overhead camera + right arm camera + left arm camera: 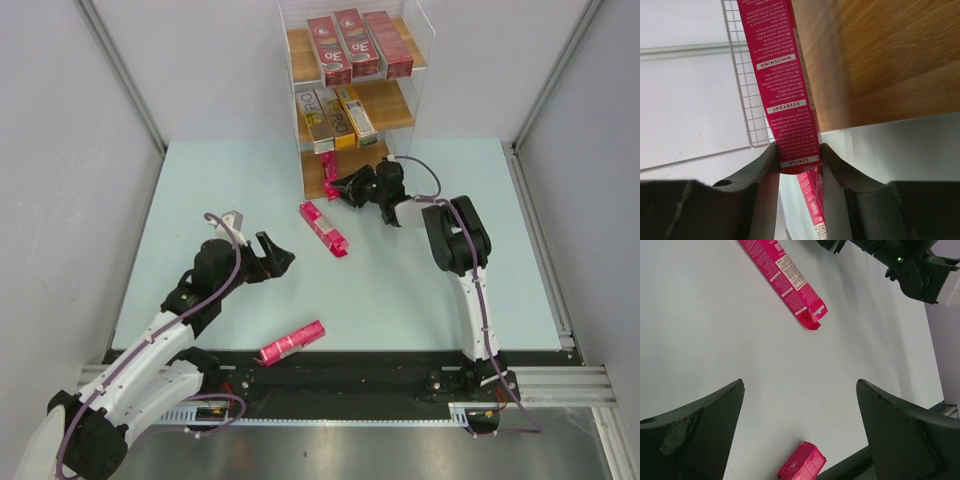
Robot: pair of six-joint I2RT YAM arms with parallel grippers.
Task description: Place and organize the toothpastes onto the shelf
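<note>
At the near edge of the pale desk (200,200), one pink toothpaste carton (291,342) lies at a slant, just short of the black rail. A little farther in and to the left, the left tool (275,255) hangs over bare desk with its jaws spread wide and nothing between them. Beyond it, near the middle of the desk, a second pink carton (323,228) lies flat on a diagonal, well apart from the first; its torn end flap shows in the left wrist view. Farther still, the right tool (799,154) is clamped on the near end of a third pink carton (780,85), both fingers pressed to its narrow sides, while the carton's far end reaches along the left side of the lowest wooden board of the shelf (395,105), beside the clear wall. On the middle board, orange and silver cartons (335,118) lie side by side. On the top board, farthest back, three dark red cartons (358,45) lie in a row.
</note>
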